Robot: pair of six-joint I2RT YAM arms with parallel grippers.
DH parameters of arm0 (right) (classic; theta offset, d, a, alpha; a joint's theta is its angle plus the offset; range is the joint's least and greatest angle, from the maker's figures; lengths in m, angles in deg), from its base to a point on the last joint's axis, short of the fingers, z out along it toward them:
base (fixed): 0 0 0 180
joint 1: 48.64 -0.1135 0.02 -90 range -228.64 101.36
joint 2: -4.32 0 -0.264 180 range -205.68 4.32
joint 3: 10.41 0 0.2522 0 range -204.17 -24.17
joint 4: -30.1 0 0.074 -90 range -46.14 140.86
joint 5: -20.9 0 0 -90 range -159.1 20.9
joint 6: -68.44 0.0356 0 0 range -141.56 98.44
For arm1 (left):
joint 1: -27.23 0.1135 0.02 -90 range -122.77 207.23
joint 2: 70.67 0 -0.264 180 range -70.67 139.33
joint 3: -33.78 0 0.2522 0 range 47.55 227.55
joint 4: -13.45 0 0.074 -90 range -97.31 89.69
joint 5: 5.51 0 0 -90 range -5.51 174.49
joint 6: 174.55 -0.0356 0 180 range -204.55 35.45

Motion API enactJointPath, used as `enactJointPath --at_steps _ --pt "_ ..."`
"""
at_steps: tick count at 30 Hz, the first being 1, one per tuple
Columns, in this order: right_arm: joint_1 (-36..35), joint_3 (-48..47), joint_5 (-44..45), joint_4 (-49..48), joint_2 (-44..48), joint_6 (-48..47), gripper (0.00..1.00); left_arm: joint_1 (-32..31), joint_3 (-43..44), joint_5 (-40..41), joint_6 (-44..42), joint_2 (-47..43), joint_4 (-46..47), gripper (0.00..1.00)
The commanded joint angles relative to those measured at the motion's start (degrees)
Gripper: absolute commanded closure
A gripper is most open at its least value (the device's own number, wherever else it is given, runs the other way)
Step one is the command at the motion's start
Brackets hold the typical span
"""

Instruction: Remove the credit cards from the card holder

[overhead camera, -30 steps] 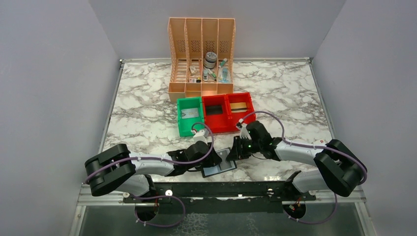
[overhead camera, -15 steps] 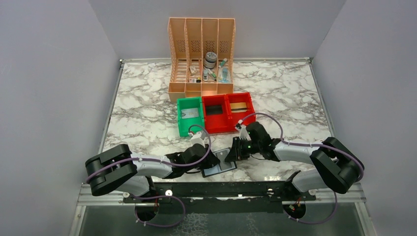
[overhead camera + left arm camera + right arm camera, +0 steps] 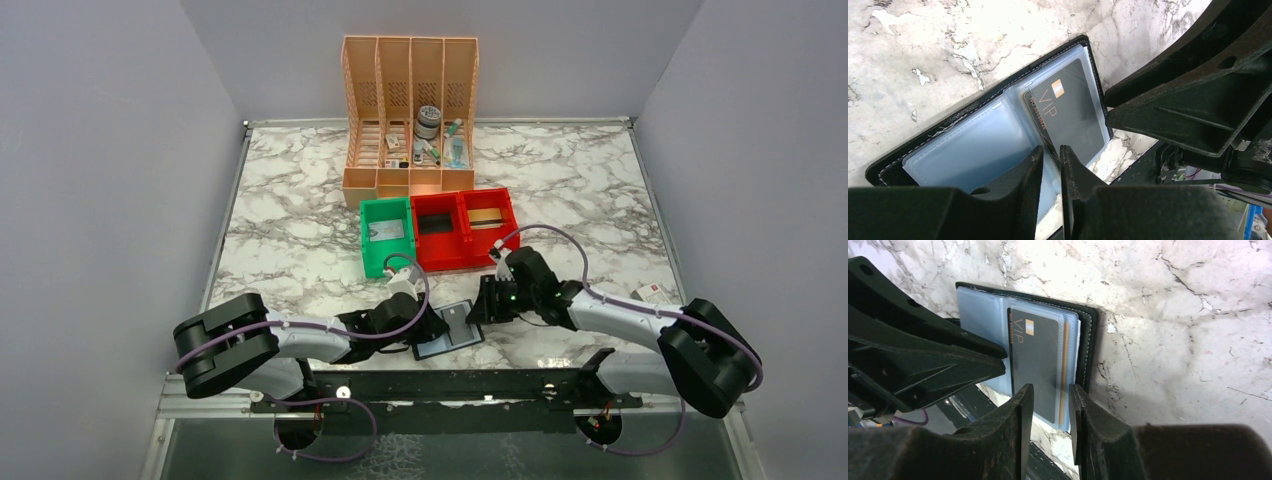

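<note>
Card holder (image 3: 447,331) lies open near the table edge, between both grippers. Left gripper (image 3: 1050,167) is nearly closed at the sleeve edge, grip unclear. Right gripper (image 3: 1050,407) is partly open, straddling the dark grey credit card (image 3: 1035,365), nothing clamped. Card is likely light, stiff, slick; pinch its exposed long edge by the fold. Beyond: green bin (image 3: 368,250) holds a pale flat piece, red bin (image 3: 461,228) one dark, one tan. Peach rack (image 3: 360,186) holds small clutter.

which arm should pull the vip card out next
Right. The right gripper has its jaws apart astride the edge of the dark VIP card, lined up to pinch and pull. The left gripper sits at the fold of the card holder, jaws nearly together, likely better for pinning it down.
</note>
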Motion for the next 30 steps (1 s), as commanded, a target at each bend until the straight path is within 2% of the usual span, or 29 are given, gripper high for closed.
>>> enactJointPath --at_steps 1,6,12,15,17,19,30 --pt "-0.07 -1.74 2.02 2.06 -1.30 -1.96 0.67 -0.26 -0.49 1.02 -0.39 -0.97 1.47 0.77" --pt "-0.09 -2.50 -0.45 1.06 -2.17 -2.76 0.70 -0.26 -0.64 0.77 -0.22 -1.01 1.48 0.77" --pt "-0.09 -4.83 4.81 5.40 2.22 -3.91 0.70 -0.22 -0.74 0.85 -0.33 -0.89 1.47 0.76" --pt "-0.05 -4.11 0.98 2.15 3.07 -5.93 0.71 -0.26 -0.60 1.00 -0.43 -0.81 1.41 0.76" --pt "-0.05 -3.29 -5.26 -1.57 1.26 -6.52 0.72 -0.24 -0.56 1.16 -0.59 -0.70 1.47 0.75" --pt "-0.09 -3.83 -6.30 -1.36 -1.62 -5.39 0.74 -0.26 -0.41 1.02 -0.76 -0.73 1.46 0.75" --pt "-0.09 -1.16 -3.37 -2.86 -7.60 -3.59 0.76 -0.34 -0.27 1.20 1.21 0.94 1.55 0.74"
